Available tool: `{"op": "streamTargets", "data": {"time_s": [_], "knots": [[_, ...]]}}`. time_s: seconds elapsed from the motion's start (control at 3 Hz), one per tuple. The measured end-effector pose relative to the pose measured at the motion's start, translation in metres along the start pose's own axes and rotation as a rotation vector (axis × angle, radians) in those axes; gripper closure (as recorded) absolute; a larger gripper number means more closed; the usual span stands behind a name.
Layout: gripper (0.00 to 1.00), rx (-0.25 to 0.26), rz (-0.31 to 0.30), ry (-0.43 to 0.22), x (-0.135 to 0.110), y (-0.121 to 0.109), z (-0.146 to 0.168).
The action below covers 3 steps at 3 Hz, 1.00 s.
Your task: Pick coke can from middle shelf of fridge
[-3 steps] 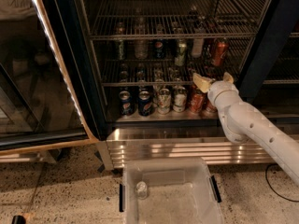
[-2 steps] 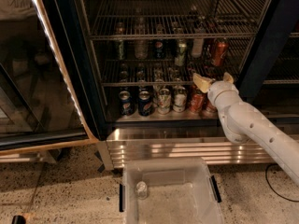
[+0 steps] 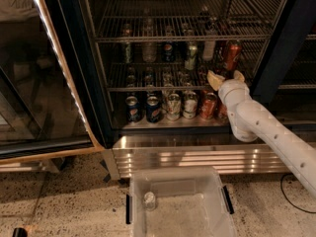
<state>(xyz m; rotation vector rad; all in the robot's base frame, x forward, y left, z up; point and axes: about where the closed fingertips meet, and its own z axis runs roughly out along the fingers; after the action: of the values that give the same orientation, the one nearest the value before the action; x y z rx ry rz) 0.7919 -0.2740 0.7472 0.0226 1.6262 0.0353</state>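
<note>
The fridge (image 3: 173, 152) stands open in front of me, its wire racks full of drinks. The coke can (image 3: 231, 56), dark red with a silver top, stands at the right end of the middle shelf (image 3: 148, 88). My gripper (image 3: 227, 77) is on the white arm that comes in from the lower right. It sits at the front edge of that shelf, just below and in front of the coke can. Its pale fingertips (image 3: 215, 80) are spread apart and hold nothing.
The bottom tier holds blue Pepsi cans (image 3: 153, 108), green-and-white cans (image 3: 189, 104) and another red can (image 3: 208, 106). The glass door (image 3: 44, 83) hangs open on the left. A clear plastic bin (image 3: 217, 216) with a small object in it sits on the floor below.
</note>
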Motion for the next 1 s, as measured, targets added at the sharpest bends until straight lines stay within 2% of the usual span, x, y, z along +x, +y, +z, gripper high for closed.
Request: {"op": "streamTargets", "data": {"time_s": [0.33,1.0], "knots": [[0.32,0.031,0.005,0.007,0.006,-0.011,0.019],[0.32,0.07,-0.012,-0.029,-0.001,-0.026,0.043]]}}
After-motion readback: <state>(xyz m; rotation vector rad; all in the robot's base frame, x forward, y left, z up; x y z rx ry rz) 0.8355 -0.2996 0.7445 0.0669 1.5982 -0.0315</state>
